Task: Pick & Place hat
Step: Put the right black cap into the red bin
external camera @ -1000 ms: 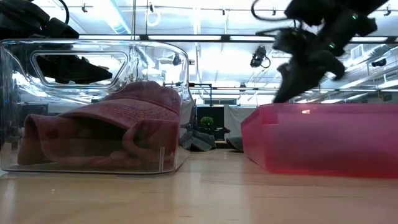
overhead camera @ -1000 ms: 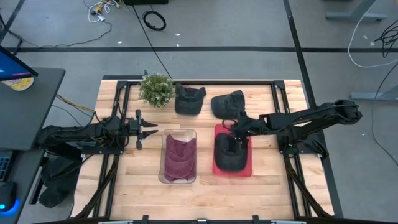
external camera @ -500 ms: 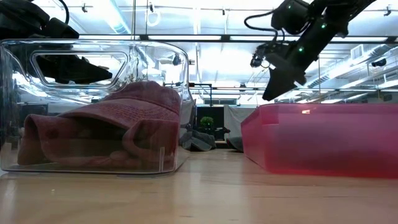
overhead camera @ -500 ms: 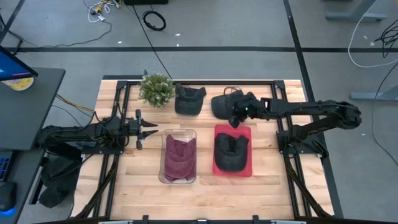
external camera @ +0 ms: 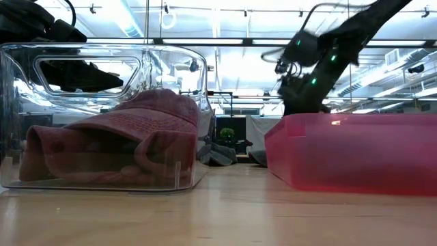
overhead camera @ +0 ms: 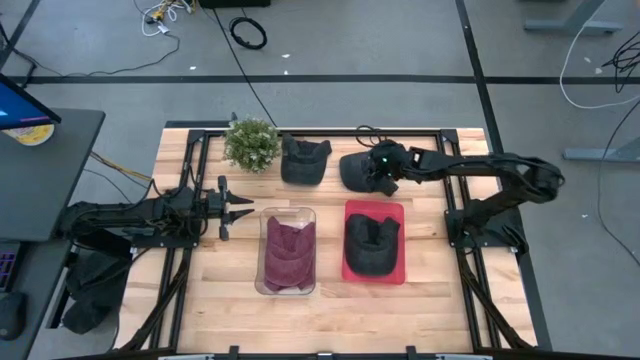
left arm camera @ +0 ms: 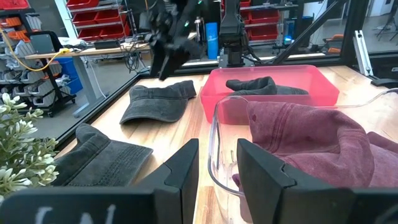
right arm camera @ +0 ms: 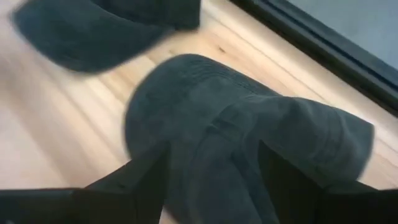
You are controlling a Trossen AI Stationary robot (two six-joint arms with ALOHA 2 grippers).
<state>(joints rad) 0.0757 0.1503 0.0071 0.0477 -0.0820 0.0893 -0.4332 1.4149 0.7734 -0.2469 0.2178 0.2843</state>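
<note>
A dark grey hat [overhead camera: 357, 168] lies flat on the table near its far edge, with a second dark grey hat [overhead camera: 305, 160] to its left. My right gripper [overhead camera: 380, 176] hovers over the first hat [right arm camera: 249, 134], slanting down; its fingers are open, one on either side of the crown, and I see no touch. A third dark hat [overhead camera: 372, 243] lies in the red tray [overhead camera: 398, 275]. A maroon hat [overhead camera: 288, 252] lies in the clear bin [overhead camera: 264, 285]. My left gripper [overhead camera: 240, 208] waits open at the table's left, pointing level at the bin.
A small potted plant [overhead camera: 251, 143] stands at the far left of the table, beside the second hat. The black frame rail [overhead camera: 330, 128] runs along the far edge just behind the hats. In the low view the red tray [external camera: 355, 150] hides the hat beneath my right gripper [external camera: 298, 85].
My right gripper has moved away from the hat in the red tray and swung toward the table's far edge, rolling as it went. It now hangs over the dark hat behind the tray. The hat in the tray stays where it was.
</note>
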